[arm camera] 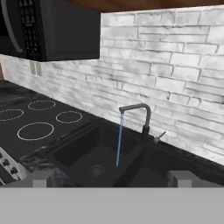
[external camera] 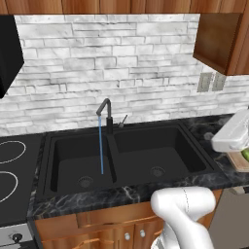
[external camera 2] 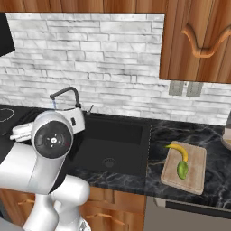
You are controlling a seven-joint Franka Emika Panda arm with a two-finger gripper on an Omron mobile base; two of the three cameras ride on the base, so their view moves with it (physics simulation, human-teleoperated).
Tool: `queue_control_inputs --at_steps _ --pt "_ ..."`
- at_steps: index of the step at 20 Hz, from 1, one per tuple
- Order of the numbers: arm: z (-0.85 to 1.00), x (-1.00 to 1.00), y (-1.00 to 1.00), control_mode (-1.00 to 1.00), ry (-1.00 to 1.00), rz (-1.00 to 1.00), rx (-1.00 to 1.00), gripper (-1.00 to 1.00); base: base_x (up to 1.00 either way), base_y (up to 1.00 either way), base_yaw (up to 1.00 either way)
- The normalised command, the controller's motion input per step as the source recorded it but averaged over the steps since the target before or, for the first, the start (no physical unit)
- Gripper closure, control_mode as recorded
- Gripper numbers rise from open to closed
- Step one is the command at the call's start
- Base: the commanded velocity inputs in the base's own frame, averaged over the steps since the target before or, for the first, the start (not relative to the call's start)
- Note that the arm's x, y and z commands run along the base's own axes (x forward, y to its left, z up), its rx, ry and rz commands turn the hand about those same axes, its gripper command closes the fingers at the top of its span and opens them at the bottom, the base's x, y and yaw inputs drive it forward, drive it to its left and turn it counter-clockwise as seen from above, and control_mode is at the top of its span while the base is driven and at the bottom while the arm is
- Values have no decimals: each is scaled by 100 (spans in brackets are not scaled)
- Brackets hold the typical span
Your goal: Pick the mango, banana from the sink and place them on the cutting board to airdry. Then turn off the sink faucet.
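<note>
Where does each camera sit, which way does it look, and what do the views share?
Left base view: behind the arm on its left, looking down at the sink; white arm link at lower right.
Right base view: behind on its right, facing the cutting board with banana and mango; arm at lower left.
Hand view: on the hand, facing the sink faucet; open jaws' tips at bottom.
Shared: sink, faucet, brick wall.

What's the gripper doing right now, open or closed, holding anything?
Gripper: open, fingers spread wide and holding nothing, aimed toward the running sink faucet.
</note>
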Motion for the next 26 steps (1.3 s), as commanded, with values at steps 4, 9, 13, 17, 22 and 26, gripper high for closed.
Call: queue_control_inputs --at_steps 4,9,13,17,22,26 --pt "0 -1 -1 -100 -11 14 -1 -100 0 0 0" --pt "-5 1 0 -100 -5 14 0 -100 0 0 0" --pt "-14 7 1 -100 -3 11 0 -100 0 0 0" --pt "-16 7 10 -100 -2 1 0 -100 0 0 0" --pt "-17 16 27 -100 0 0 0 -100 0 0 0" --pt "-21 21 35 -100 0 -11 0 -100 0 0 0"
